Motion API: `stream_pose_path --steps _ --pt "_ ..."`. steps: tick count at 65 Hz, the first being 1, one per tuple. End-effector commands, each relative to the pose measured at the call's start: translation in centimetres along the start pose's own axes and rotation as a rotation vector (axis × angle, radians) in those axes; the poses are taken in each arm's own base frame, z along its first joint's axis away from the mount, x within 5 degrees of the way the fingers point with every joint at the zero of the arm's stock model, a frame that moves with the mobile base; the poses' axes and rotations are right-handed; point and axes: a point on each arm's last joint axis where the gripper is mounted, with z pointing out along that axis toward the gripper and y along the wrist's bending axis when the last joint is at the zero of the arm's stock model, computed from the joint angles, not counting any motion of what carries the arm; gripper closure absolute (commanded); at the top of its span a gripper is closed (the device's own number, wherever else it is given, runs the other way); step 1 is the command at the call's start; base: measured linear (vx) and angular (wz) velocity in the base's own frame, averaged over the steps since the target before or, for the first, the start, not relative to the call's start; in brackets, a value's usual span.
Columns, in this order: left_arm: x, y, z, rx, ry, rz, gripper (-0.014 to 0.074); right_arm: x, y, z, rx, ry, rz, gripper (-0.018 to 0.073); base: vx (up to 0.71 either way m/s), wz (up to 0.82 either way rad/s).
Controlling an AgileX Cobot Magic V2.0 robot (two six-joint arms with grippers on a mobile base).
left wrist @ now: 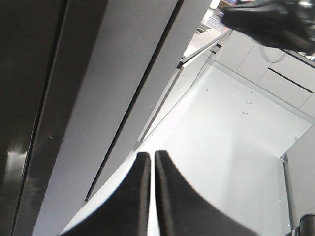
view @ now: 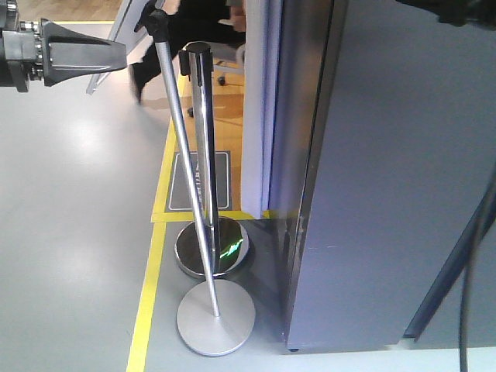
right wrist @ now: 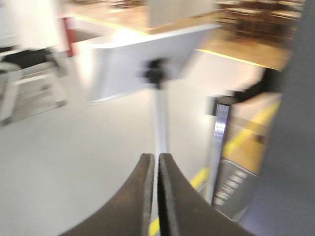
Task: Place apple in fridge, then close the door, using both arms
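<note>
Fridge [view: 403, 178] fills the right side of the front view, dark grey, and looks shut from here. No apple showing anywhere. Left gripper [left wrist: 151, 160] has its fingers pressed together, empty, pointing toward the fridge panels. Right gripper [right wrist: 156, 162] is pinched together too, pointing at a blurry sign board [right wrist: 147, 61] on a pole, next to a chrome stanchion [view: 205, 155].

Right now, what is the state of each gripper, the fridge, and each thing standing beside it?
Left gripper: shut, holding nothing.
Right gripper: shut, holding nothing.
Fridge: upright; cannot tell whether its door is open or closed.
Sign board: slanted on its pole.
Stanchion post: upright on its round base.
Apple: not in view.
</note>
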Motion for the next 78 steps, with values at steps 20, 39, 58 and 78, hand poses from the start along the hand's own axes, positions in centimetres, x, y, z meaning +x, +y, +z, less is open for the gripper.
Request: stream_pose_path --steps 20,39,58,78 --pt "4.4 -5.9 -1.1 0.162 0.110 -0.018 0.0603 -2.4 6.9 -6.0 -0.031 0.059 -0.108 0.0563 0.00 0.00" --pt "14.0 -7.6 -2.9 -0.053 0.039 -0.169 0.0603 5.3 10.5 -8.3 0.166 -0.032 0.011 0.0563 0.00 0.00" --pt "22.3 -8.5 -4.9 -0.220 -0.229 -0.348 0.0603 16.9 15.9 -10.9 0.264 -0.003 0.038 0.0563 0.00 0.00" --pt "25.4 -8.2 -5.0 -0.155 -0.340 -0.552 0.0603 21.5 18.3 -11.5 0.235 -0.004 0.027 0.0561 0.00 0.00"
